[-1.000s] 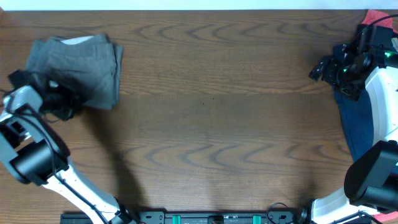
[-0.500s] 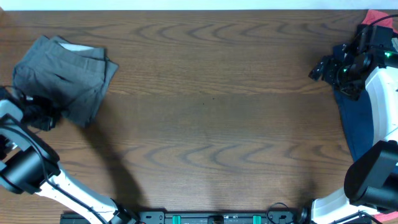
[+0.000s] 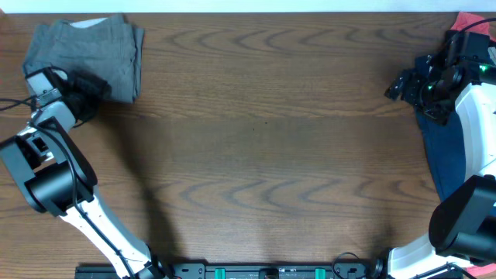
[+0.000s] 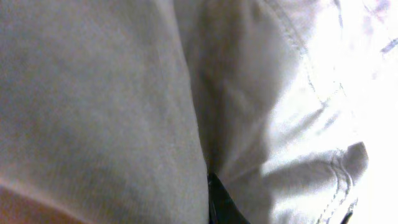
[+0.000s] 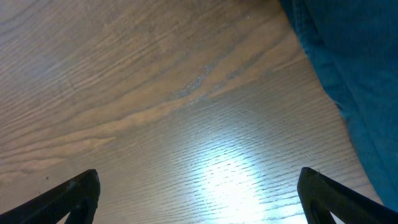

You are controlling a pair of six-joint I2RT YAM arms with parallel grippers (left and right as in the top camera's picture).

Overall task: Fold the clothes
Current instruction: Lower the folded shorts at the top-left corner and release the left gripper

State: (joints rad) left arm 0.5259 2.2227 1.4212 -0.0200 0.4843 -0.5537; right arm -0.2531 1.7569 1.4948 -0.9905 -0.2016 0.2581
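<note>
My left wrist view is all grey cloth (image 4: 124, 93), too close and blurred; only a dark tip (image 4: 219, 200) shows at the bottom edge. From overhead the left gripper (image 3: 91, 85) is buried at that cloth's edge — I can't tell how its jaws stand. The blue cloth (image 3: 442, 155) runs under the right arm (image 3: 474, 116) and off the frame; a red scrap (image 3: 473, 19) is cut by the corner.

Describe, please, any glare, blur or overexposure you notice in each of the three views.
Left wrist: the grey garment fills the frame, soft and out of focus, blown out white at upper right. Right wrist: a glare patch on the wooden table; the blue garment is unaffected. Overhead: sharp and evenly lit, with an arm shadow at lower left.
</note>
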